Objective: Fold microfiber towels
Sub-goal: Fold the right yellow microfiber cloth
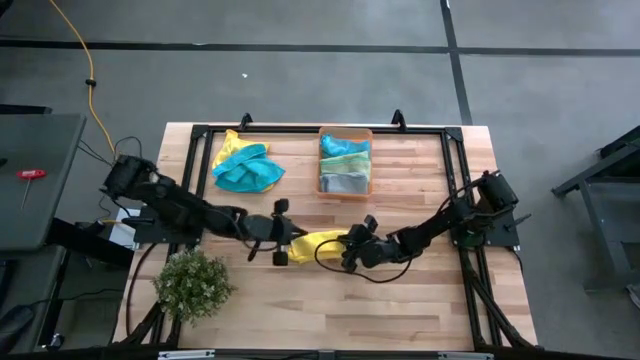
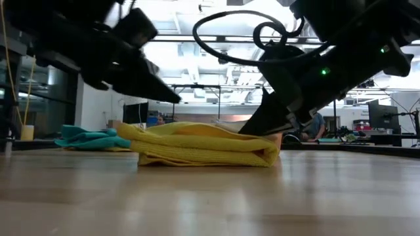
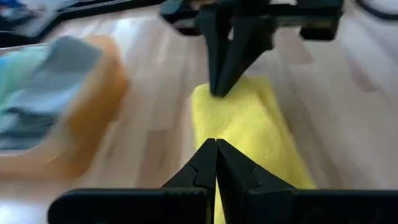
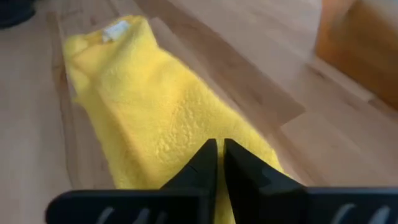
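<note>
The yellow towel point(image 1: 318, 244) lies folded into a long strip on the table point(image 1: 420, 310), near its middle, between the two arms; in the low view it sits as a flat stack with a rounded fold at one end; the left end effector point(image 1: 290, 250) is at one end of it, fingers fully closed, tips over the cloth, and whether any cloth is pinched I cannot tell; the right end effector point(image 1: 345, 252) is at the other end, fingers nearly together and pressed into the pile, seemingly nipping a little of it, though the grip itself is hidden

Risk, as I judge it: a thin pinch may take only the top layer, so a lift would peel the fold open, or slip and leave the strip skewed; two arms pulling unevenly would twist it

The high view shows the teal towels point(image 1: 246, 168) heaped further back, the bin point(image 1: 345, 163) with folded ones, and the plant point(image 1: 192, 284) at the near edge; the right wrist view alone shows a white tag point(image 4: 115, 29) at the strip's far end
</note>
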